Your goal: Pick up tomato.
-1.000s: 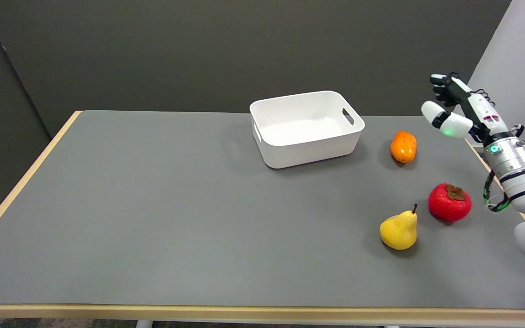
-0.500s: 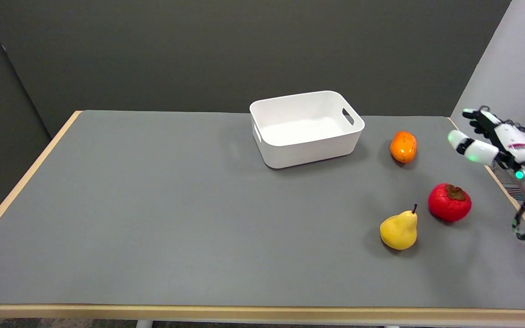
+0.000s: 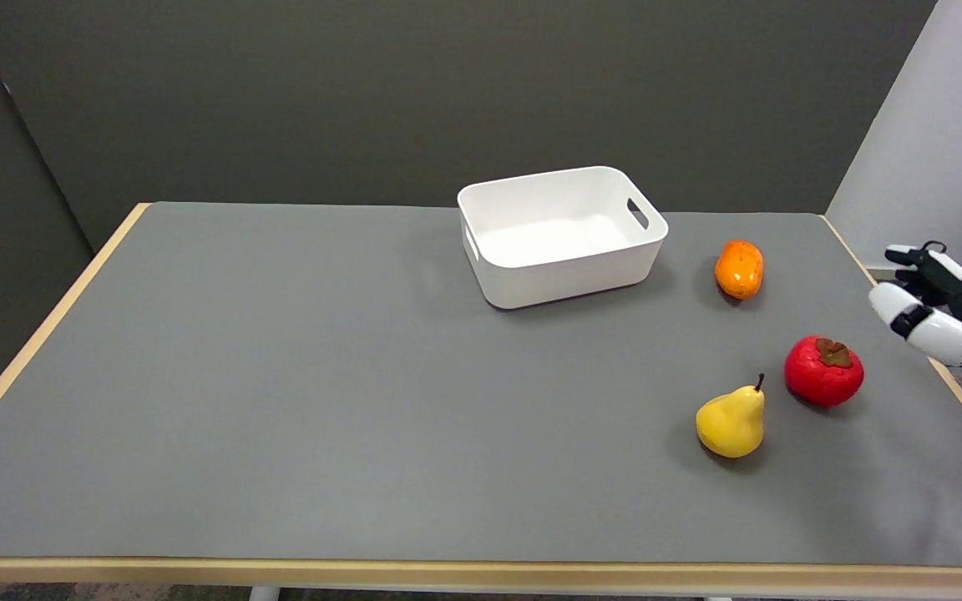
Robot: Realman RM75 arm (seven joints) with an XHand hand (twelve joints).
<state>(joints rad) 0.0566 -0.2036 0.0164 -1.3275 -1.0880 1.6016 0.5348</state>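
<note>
Fingers [image 3: 919, 321]: spread apart and pointing left over the worktop's right edge, with nothing between them.
Right hand [image 3: 944, 309]: black and white, in the air at the far right of the view (only partly in frame), empty and clear of every fruit.
Tomato [image 3: 823, 371]: red, with a brown leafy cap on top, sitting on the worktop just left of the hand and below it in the picture; there is a gap between the two, no touching.
Pear [image 3: 731, 421]: yellow, upright with its stem up, just beside the tomato on its left and slightly nearer to me.
Orange fruit [image 3: 739, 268]: behind the tomato, toward the back of the worktop, lying apart from the rest.
White bin [image 3: 562, 273]: open-topped, with a handle slot in its right wall, standing left of the orange fruit.
Worktop [image 3: 322, 401]: grey surface with a pale wood edge, carrying all four things.
</note>
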